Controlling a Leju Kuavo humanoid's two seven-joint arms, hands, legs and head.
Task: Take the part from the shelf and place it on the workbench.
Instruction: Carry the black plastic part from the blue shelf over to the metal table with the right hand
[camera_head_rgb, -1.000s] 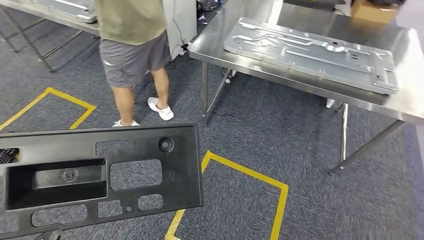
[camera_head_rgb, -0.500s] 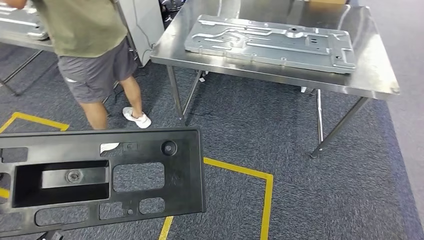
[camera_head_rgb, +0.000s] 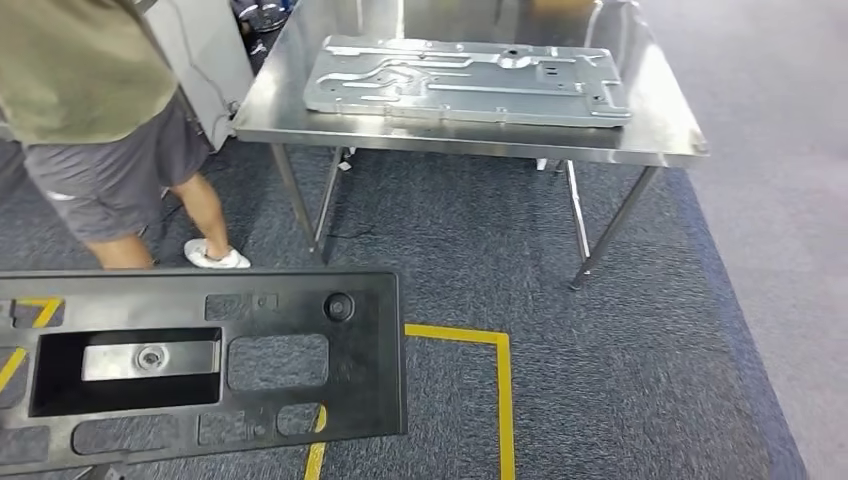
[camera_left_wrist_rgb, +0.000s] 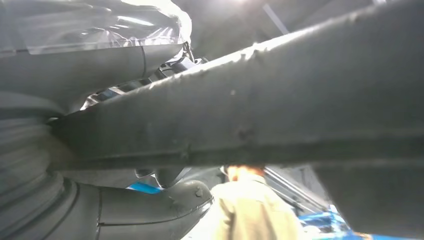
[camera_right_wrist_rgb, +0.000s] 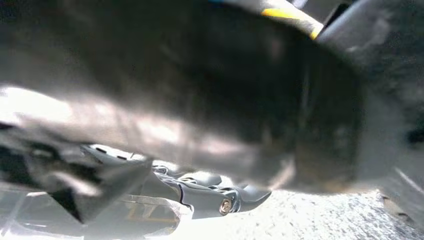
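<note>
Left hand (camera_left_wrist_rgb: 100, 210): grey ribbed cover at left frame edge, smooth grey thumb with one small screw. Right hand (camera_right_wrist_rgb: 220, 197): dark glossy fingers, one bright screw.

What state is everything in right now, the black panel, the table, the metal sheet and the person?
Black part: carried above the floor, not yet on the workbench.
Workbench: standing ahead.
Metal plate: lying flat on the workbench.
Person: standing left of the workbench.

Black part (camera_head_rgb: 200, 365) cut off, left edge
</note>
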